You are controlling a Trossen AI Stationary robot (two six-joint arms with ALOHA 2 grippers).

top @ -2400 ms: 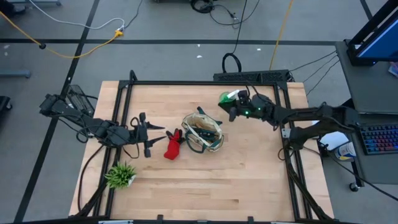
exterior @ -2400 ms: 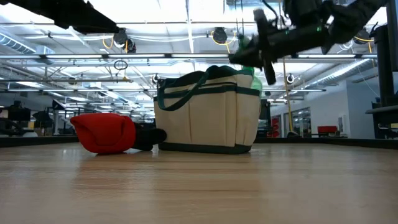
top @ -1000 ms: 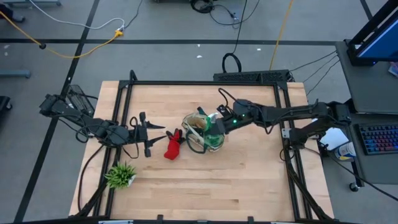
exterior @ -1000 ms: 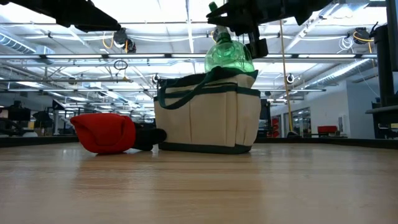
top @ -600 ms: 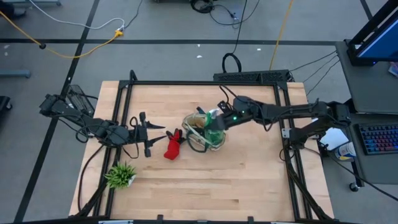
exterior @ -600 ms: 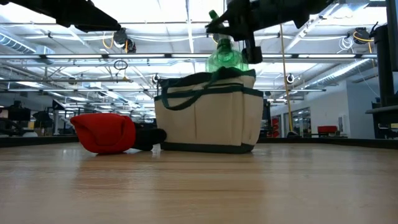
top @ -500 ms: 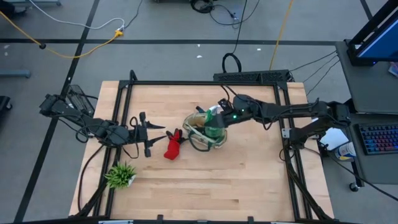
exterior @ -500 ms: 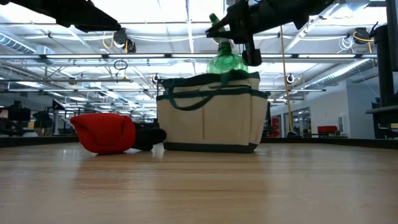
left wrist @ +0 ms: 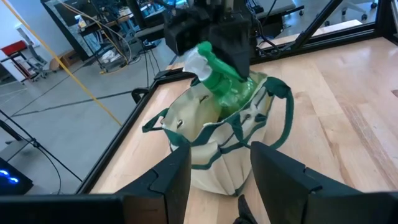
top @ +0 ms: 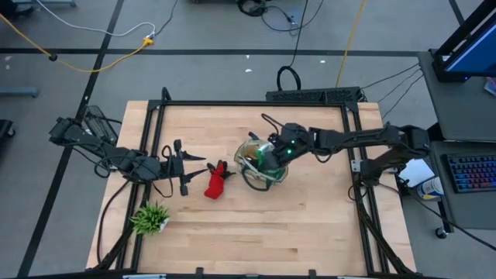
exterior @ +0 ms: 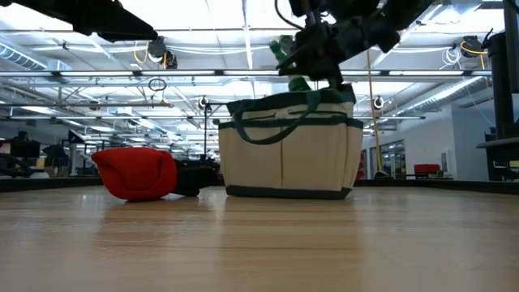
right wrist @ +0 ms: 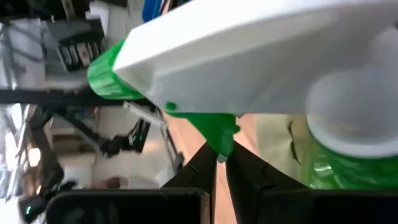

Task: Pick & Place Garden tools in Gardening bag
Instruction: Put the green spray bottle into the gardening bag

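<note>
The cream gardening bag with green trim stands on the table's middle; it also shows in the low view and the left wrist view. The green spray bottle stands in the bag with its white-and-green head above the rim. My right gripper is over the bag, shut on the bottle's head. My left gripper is open and empty left of the bag. The red glove lies between them on the table. My right gripper holds the spray bottle by its head, with the green trigger part between the two fingers. It comes slanting down from the table's right. The bottle's body is down inside the bag, roughly upright, and its white nozzle sticks out above the rim.
A spiky green plant tuft stands near the table's near left corner. A black frame runs along the table's edges. Bare wood lies in front of the bag.
My right gripper has gone down with the spray bottle, whose body has sunk into the bag so that only its head shows above the rim. The bag has slid a little toward the table's right edge.
</note>
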